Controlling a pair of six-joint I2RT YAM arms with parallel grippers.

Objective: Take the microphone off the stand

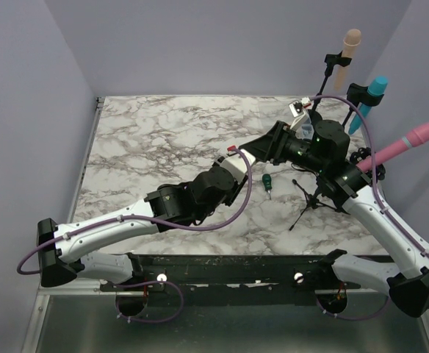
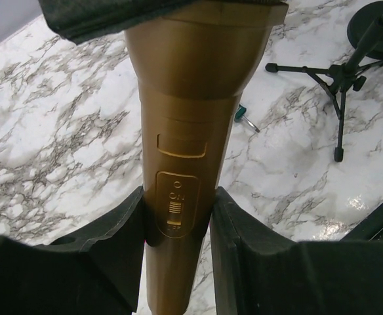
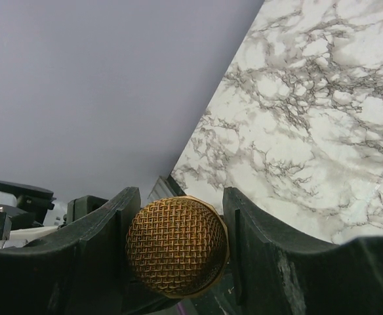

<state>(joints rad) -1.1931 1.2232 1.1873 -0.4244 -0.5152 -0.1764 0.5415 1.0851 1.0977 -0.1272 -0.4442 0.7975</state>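
At lower centre of both wrist views, left tool and right tool clench the microphone; next, seemingly, the right one lets go of it.

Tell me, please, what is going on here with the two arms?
Both arms hold one gold mic. The left gripper is clamped on its handle, right at the switch. The right gripper has the mesh head between its jaws. A tripod stand sits on the table, apart from the mic. The views do not show whether the mic is free of every holder.
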